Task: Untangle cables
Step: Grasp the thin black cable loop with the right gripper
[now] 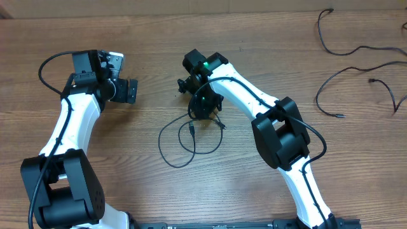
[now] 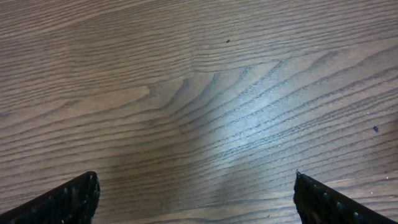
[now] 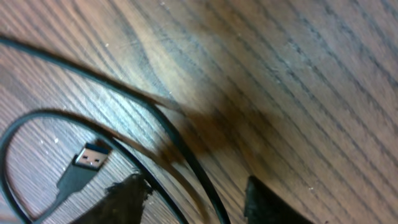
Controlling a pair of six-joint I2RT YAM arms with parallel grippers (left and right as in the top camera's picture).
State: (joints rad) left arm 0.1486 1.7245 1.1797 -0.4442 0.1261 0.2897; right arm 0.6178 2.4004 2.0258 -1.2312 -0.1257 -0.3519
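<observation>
My right gripper (image 3: 194, 198) stands half apart, straddling strands of the looped cables (image 3: 78, 173) at the middle of the table (image 1: 127, 38), pinching nothing. My left gripper (image 2: 196, 202) gapes wide above the wood, holding nothing.

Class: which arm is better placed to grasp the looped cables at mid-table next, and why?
Right. The right gripper sits low over the cables, strands running between its fingers; the left gripper hangs open above bare table.
</observation>
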